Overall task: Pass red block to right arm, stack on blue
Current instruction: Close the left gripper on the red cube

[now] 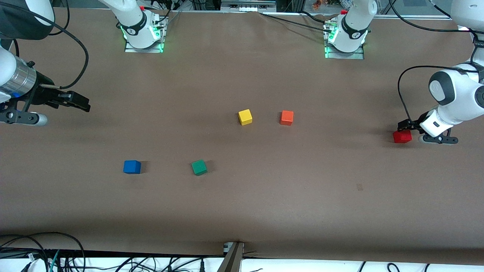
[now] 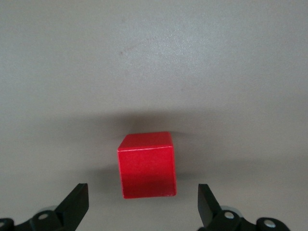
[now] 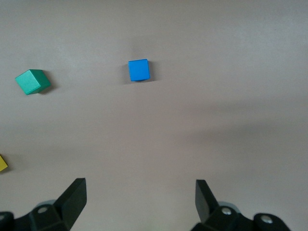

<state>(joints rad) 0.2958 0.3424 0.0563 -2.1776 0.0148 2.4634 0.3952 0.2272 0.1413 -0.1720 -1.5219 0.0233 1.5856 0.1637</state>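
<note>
Left tool spread wide around the red block, untouched; right tool waits, released.

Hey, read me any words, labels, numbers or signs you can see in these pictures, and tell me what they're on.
No readable text.
Round marks on the arm bases: too small to read.
Red block, blue block, green block, yellow block, orange-red block: plain faces, no markings.
</note>
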